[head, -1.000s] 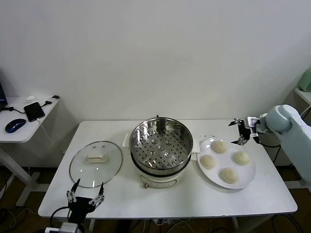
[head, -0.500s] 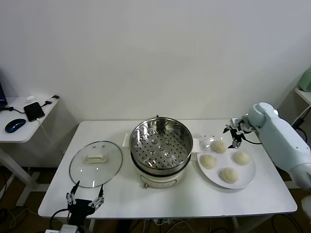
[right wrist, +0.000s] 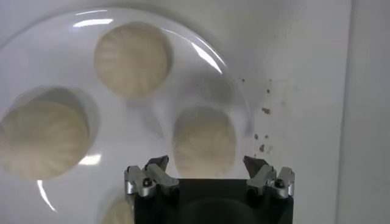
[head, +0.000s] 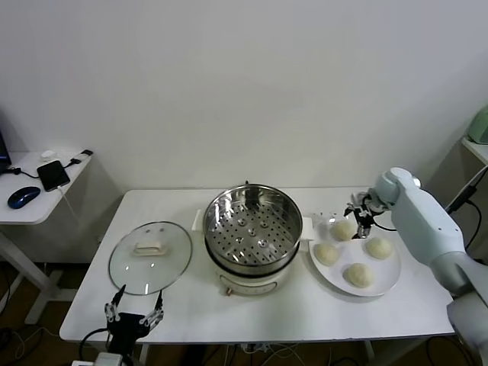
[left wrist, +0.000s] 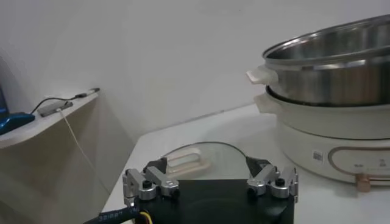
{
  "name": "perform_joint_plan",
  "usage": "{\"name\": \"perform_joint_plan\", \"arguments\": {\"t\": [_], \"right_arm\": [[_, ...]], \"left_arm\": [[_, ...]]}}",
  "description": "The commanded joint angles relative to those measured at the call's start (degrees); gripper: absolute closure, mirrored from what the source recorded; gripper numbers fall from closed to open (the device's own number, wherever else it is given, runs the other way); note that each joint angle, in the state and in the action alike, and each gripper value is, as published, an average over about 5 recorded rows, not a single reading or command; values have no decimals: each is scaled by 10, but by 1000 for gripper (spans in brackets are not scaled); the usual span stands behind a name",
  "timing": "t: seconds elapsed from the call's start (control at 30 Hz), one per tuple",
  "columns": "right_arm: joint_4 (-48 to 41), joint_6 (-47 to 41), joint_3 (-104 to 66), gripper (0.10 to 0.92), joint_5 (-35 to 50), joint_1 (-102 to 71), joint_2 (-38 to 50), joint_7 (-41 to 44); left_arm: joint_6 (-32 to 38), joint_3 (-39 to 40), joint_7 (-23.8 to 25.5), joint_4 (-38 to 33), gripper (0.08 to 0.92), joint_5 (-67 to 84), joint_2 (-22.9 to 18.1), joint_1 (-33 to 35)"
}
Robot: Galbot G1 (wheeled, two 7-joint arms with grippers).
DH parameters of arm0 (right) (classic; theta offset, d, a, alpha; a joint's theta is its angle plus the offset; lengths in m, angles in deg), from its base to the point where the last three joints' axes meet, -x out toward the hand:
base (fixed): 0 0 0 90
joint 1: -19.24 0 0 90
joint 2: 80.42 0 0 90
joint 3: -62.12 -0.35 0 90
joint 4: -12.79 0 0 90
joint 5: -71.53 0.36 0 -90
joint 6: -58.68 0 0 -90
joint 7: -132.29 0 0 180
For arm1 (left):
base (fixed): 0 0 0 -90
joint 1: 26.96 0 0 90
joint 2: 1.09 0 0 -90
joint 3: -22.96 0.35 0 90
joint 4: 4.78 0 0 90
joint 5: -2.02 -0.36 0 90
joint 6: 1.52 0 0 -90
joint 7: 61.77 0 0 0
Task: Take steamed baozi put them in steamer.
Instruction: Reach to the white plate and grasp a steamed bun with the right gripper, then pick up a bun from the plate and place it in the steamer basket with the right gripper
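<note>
While all four buns [head: 342, 229] sit on the plate [head: 391, 273] at right, steamer [head: 252, 227] at centre is empty; right hand [head: 357, 213] hovers spread, left hand [head: 134, 314] spread, idle.

The left end effector [left wrist: 211, 181] hovers at the surface [left wrist: 244, 131] edge, fingers spread apart, holding nothing. Just beyond it lies the glass lid [left wrist: 201, 155], flat. The steamer [left wrist: 332, 67] stands beside the lid. A side desk [left wrist: 42, 119] carries cables.
</note>
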Motion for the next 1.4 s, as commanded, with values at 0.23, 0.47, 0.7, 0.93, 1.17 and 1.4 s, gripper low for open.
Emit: {"name": "perform_joint_plan", "arguments": {"t": [0.23, 0.47, 0.7, 0.93, 1.17, 1.4], "right_arm": [[-31, 5, -5, 203, -26, 0, -16, -19], [-32, 4, -12, 203, -28, -4, -17, -28], [-33, 3, -13, 223, -27, -4, -17, -32], [-29, 3, -14, 403, -17, -3, -12, -31], [32, -13, 3, 474, 38, 9, 19, -5], [148, -77, 135, 474, 195, 121, 62, 61]], "left_arm": [[0, 2, 0, 2, 177, 2, -1, 0], [-1, 2, 0, 4, 177, 2, -1, -3], [0, 3, 0, 5, 177, 0, -2, -2], [0, 4, 0, 7, 177, 0, -2, -3], [0, 8, 0, 8, 177, -4, -1, -7], [1, 13, -3, 8, 177, -13, 2, -15]]}}
